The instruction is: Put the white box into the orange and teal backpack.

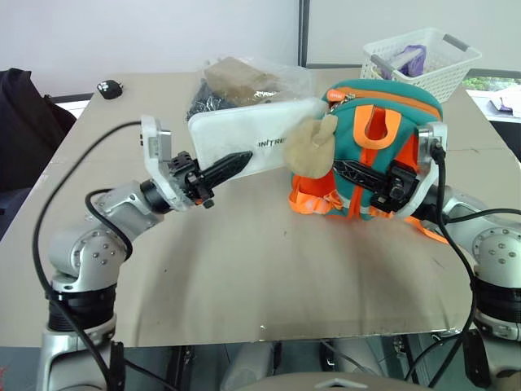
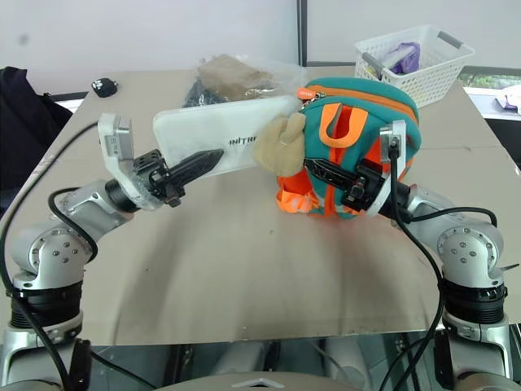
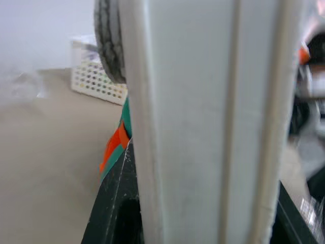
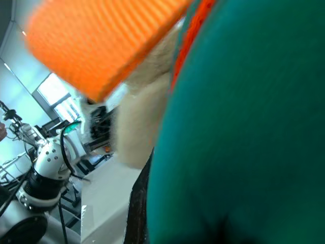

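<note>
My left gripper (image 1: pixel 242 158) is shut on the white box (image 1: pixel 244 134) and holds it on edge above the table, lettering facing me. In the left wrist view the white box (image 3: pixel 203 127) stands between the black fingers (image 3: pixel 114 203). The box's far end reaches the tan plush toy (image 1: pixel 313 147) hanging on the orange and teal backpack (image 1: pixel 407 110), which sits upright at the right of the table. High on the backpack, by an orange strap, my right gripper (image 1: pixel 340 168) is shut on the fabric. Teal fabric (image 4: pixel 244 127) and an orange strap (image 4: pixel 101 40) press close to that wrist.
A white lattice basket (image 1: pixel 419 61) with a purple item stands at the back right. Behind the box lies a clear plastic bag (image 1: pixel 244 81) with brown and dark contents. A small black object (image 1: pixel 109 88) sits at the back left. The tan table (image 1: pixel 244 277) is bare in front.
</note>
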Action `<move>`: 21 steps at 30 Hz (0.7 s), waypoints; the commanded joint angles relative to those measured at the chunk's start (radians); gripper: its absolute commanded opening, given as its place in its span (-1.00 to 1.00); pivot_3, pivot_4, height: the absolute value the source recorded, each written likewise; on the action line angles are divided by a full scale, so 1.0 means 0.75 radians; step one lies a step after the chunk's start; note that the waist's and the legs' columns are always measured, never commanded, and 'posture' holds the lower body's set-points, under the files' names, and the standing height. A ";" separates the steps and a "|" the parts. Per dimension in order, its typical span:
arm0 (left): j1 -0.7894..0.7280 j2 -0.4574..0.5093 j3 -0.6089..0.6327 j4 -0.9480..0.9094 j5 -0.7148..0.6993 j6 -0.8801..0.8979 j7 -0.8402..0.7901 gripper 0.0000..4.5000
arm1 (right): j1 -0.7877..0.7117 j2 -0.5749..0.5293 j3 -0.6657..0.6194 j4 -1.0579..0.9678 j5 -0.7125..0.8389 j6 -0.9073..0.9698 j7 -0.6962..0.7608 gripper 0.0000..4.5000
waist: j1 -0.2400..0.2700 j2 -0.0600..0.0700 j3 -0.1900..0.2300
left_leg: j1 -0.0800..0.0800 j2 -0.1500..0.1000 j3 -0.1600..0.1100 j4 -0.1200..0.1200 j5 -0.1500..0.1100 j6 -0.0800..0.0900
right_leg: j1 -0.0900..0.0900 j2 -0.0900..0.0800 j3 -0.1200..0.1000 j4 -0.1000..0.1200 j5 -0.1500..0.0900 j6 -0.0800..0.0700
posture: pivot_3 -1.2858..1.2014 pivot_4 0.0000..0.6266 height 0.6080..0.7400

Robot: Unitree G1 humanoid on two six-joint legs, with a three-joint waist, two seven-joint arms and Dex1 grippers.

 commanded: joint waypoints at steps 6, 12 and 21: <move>-0.287 0.007 -0.299 0.302 0.337 -0.238 -0.519 -0.49 | -0.073 -0.001 -0.006 0.003 -0.024 -0.036 -0.001 -0.98 | -0.005 -0.001 0.001 | -0.001 0.000 -0.001 0.000 0.000 0.000 | 0.000 0.000 -0.006 0.000 0.000 0.000 | 0.03 -0.52 1.00; -0.663 -0.396 -0.501 0.845 0.748 -0.504 -0.292 -0.49 | -0.081 0.043 0.016 -0.002 -0.062 -0.060 -0.008 -0.98 | 0.017 -0.003 0.002 | -0.003 -0.005 -0.005 0.005 0.000 0.001 | 0.002 -0.003 -0.010 0.000 0.000 0.001 | 0.03 -0.52 1.00; -0.685 -0.505 -0.351 0.883 0.750 -0.585 -0.224 0.97 | -0.070 0.114 0.056 0.001 -0.143 -0.098 -0.026 -1.00 | -0.037 -0.004 0.003 | -0.005 -0.006 -0.006 0.004 0.001 0.000 | -0.003 -0.005 -0.008 0.005 0.000 0.001 | 0.03 -0.52 1.00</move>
